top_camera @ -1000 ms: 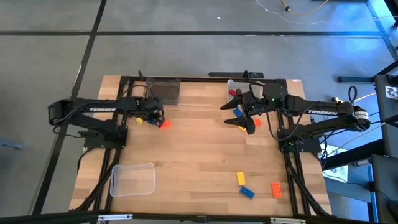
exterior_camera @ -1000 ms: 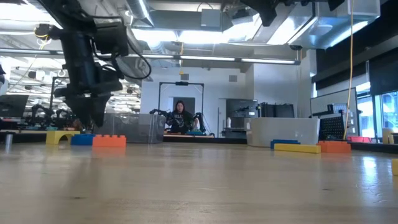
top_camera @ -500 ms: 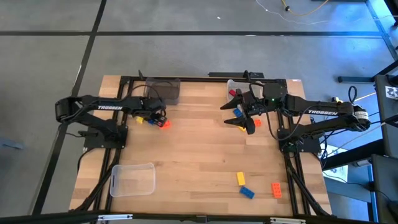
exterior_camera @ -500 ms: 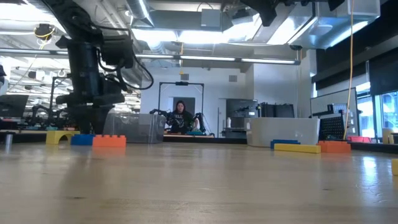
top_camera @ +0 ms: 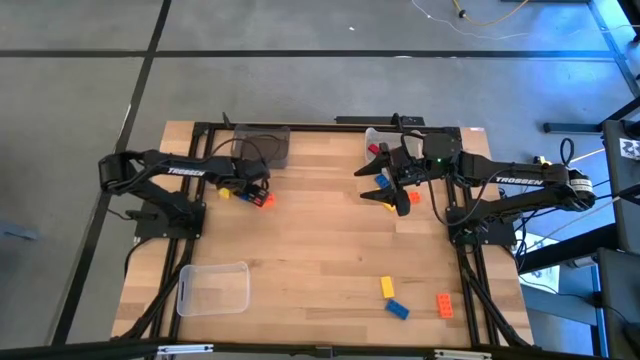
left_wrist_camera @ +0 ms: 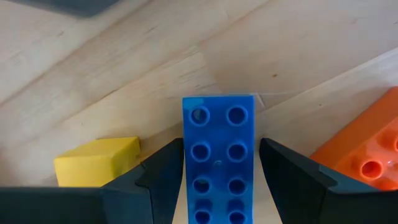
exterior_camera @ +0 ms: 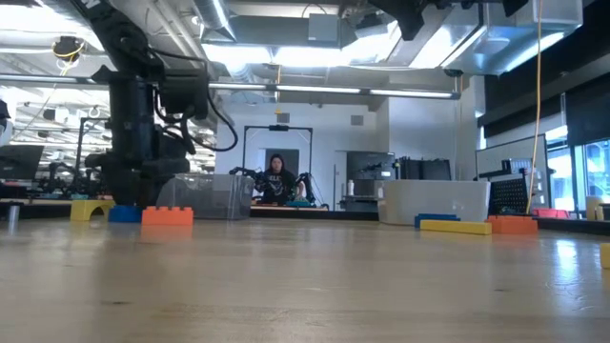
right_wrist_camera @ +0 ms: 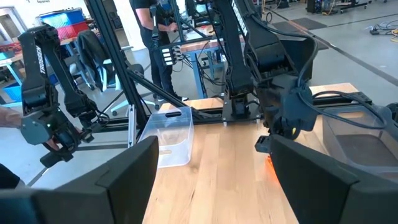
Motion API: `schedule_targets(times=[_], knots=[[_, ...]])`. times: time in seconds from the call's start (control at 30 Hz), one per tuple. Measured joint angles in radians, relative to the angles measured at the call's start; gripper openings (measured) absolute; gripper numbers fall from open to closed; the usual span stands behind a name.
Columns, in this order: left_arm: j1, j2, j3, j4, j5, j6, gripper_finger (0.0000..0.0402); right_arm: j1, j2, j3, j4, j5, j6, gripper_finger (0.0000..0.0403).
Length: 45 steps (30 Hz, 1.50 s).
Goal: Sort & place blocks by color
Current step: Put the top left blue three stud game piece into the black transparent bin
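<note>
Sorting has barely begun: the left gripper has its fingers apart around a blue brick lying on the bench, the right gripper hovers open, and other bricks lie scattered outside the bins.

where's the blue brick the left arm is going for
The blue brick lies flat on the table's far left part, near the dark bin, between the open fingers of the left gripper. A yellow block and an orange brick flank it.
</note>
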Motion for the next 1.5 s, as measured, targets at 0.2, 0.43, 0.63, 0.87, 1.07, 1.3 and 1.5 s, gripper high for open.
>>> schedule_targets(times=[0.2,0.43,0.63,0.87,1.07,1.3,1.5], knots=[[0.0,0.011,0.002,0.0,0.007,0.007,0.0206,0.0,0.0,0.0,0.0,0.0,0.0,0.0307],[0.003,0.005,0.001,-0.004,0.025,0.111,0.0154,0.0,0.0,0.0,0.0,0.0,0.0,0.0307],[0.04,-0.117,0.008,-0.049,0.032,0.166,0.013,0.0,0.0,0.0,0.0,0.0,0.0,0.0307],[0.043,-0.35,0.122,-0.053,0.01,0.271,0.013,0.0,0.0,0.0,0.002,0.022,0.086,0.0307],[-0.076,-0.474,0.204,0.191,0.091,0.397,0.013,-0.001,0.001,0.0,0.004,0.157,0.155,0.0307],[-0.284,-0.419,0.218,0.44,0.034,0.426,0.013,0.021,0.054,0.0,0.063,0.153,0.155,0.0307],[-0.396,-0.322,0.216,0.596,0.026,0.418,0.013,0.051,0.121,0.0,0.095,0.153,0.154,0.0307]])
